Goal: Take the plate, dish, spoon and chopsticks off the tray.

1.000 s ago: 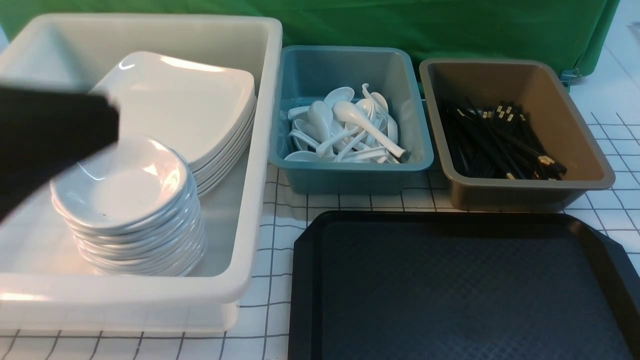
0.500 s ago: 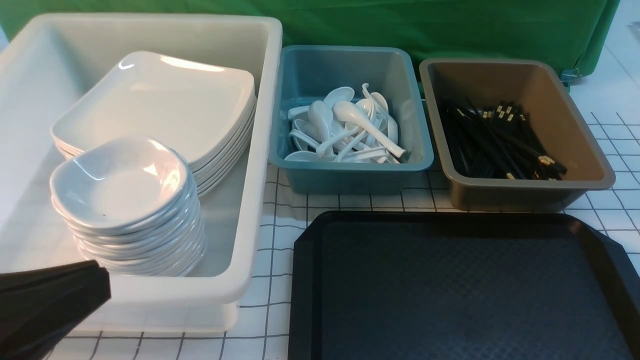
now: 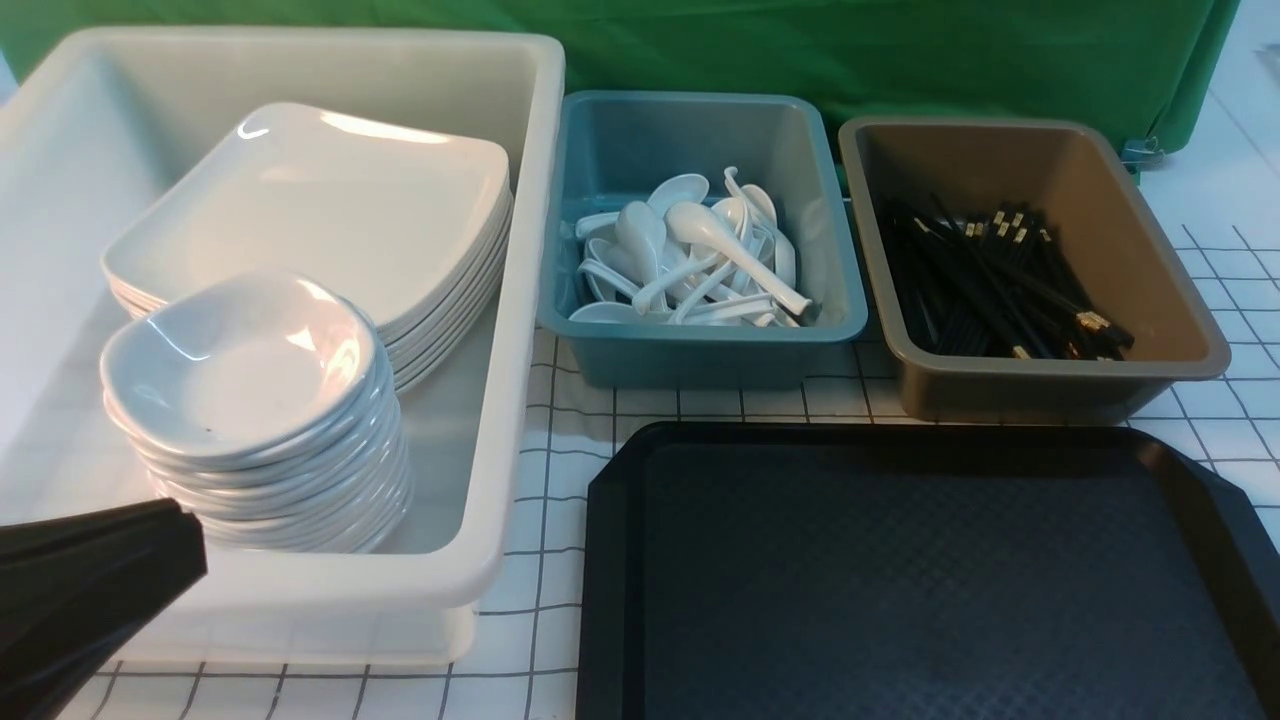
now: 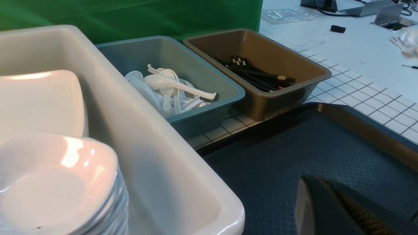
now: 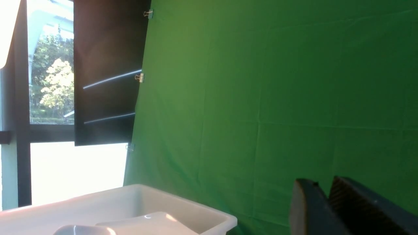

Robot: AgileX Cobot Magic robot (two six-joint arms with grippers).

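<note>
The black tray (image 3: 900, 580) lies bare at the front right, nothing on it. Several white plates (image 3: 330, 210) are stacked in the white tub (image 3: 500, 420), with a stack of small dishes (image 3: 240, 370) in front of them. White spoons (image 3: 700, 260) fill the teal tub (image 3: 700, 360). Black chopsticks (image 3: 1000, 280) lie in the brown tub (image 3: 1050, 390). My left gripper (image 3: 190, 540) is shut and empty, high in front of the white tub's near left wall; the left wrist view shows its tip (image 4: 310, 181) over the tray (image 4: 277, 153). My right gripper (image 5: 321, 186) shows only in its wrist view, tips slightly apart, holding nothing.
A green backdrop (image 3: 850, 50) closes off the far side behind the three tubs. The table has a white gridded cover (image 3: 560, 480). The right wrist view faces the backdrop and a window, with the white tub's corner (image 5: 196, 212) low in it.
My left gripper has dropped from above the dish stack to a point still high in front of the white tub's near left corner, then crept slightly further left. My right gripper has also moved, turned and opened slightly. Nothing else has moved.
</note>
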